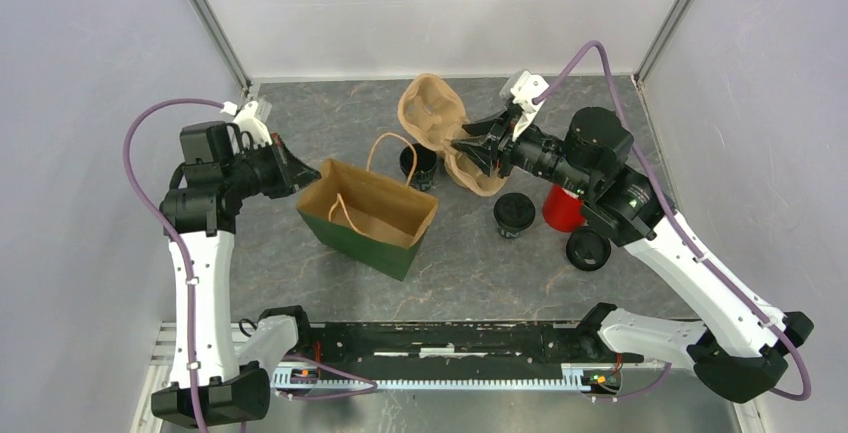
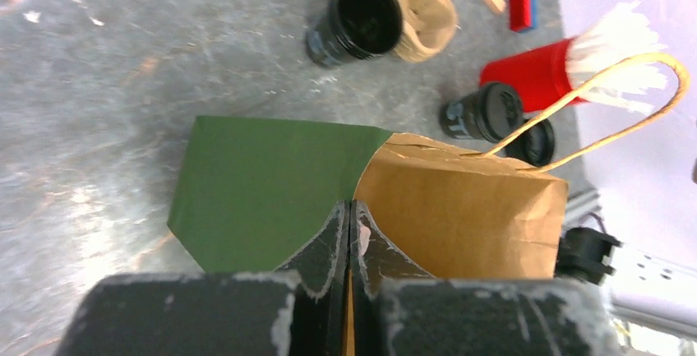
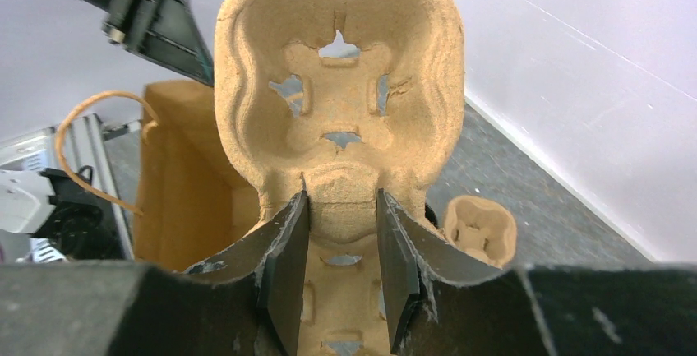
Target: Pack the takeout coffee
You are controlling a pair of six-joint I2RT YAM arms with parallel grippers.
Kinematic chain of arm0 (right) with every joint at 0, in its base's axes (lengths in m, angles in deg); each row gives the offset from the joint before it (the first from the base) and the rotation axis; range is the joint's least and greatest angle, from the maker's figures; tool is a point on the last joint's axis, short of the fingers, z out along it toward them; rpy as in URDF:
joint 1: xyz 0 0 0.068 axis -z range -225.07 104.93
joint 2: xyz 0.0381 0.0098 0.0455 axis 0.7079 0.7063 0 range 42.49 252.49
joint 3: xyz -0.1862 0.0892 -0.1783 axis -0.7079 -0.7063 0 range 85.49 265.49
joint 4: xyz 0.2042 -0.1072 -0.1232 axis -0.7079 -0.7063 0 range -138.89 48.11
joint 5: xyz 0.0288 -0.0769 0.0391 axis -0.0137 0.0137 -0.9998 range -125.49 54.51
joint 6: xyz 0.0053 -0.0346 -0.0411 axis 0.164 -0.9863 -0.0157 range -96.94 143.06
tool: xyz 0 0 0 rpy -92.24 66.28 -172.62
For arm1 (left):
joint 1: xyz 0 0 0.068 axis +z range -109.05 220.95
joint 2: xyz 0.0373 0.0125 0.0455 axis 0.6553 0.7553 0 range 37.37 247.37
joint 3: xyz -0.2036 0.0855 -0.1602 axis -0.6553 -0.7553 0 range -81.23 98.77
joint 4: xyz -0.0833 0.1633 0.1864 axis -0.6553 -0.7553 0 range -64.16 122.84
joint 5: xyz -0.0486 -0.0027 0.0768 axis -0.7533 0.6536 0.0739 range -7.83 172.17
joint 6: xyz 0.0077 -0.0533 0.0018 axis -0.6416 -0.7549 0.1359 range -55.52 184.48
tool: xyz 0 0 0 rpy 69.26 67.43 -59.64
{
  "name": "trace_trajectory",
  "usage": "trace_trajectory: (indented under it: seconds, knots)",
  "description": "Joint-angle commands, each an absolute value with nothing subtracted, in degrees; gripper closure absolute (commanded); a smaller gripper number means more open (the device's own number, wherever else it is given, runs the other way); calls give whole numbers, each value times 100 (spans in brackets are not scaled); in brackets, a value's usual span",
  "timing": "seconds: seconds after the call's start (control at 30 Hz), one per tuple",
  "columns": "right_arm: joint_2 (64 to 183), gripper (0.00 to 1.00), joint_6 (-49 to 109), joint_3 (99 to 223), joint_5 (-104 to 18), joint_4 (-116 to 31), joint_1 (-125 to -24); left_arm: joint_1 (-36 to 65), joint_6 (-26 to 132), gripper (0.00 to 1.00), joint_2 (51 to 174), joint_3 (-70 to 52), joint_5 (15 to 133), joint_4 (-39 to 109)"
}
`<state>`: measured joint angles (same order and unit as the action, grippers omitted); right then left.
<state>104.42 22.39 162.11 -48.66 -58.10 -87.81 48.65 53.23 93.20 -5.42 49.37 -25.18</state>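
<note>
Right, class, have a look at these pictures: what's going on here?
Two robot arms are partway through packing takeout coffee. The left gripper is shut on the rim of the open paper bag. The right gripper is clamped on the brown pulp cup carrier, which is tilted up just beyond the bag. The lidded black coffee cup stands beside the red cup, untouched and not yet in the bag.

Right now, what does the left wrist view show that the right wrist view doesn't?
Only left wrist: the lidded coffee cup, an open black cup, the red cup of sticks. Only right wrist: the right gripper clamped on the carrier tray. Both: another carrier tray and the paper bag, which the left gripper pinches.
</note>
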Motion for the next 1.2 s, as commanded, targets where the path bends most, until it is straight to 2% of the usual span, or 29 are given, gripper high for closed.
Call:
trace_trajectory:
  seconds: [0.0, 0.27, 0.37, 0.63, 0.93, 1.17]
  knots:
    - [10396, 60, 2575, 16185, -5447, -5134, -8808, 4846, 4533, 97, 9183, -915, 4123, -1868]
    - [10562, 61, 3086, 16124, -5735, -4511, -9065, 4655, 3694, 95, 9057, -1351, 4130, -1372]
    - [10627, 61, 3241, 16019, -5757, -4306, -9245, 4376, 3336, 91, 8933, -1547, 4242, -1074]
    - [11082, 61, 2991, 16003, -5506, -4307, -9610, 4218, 3922, 73, 9066, -1374, 4984, -1547]
    - [11447, 61, 2861, 16011, -5346, -4347, -9785, 4219, 4356, 48, 9044, -1174, 5457, -1901]
    - [11735, 61, 2576, 16045, -5213, -4344, -9866, 4218, 4740, 41, 9064, -1326, 5753, -1938]
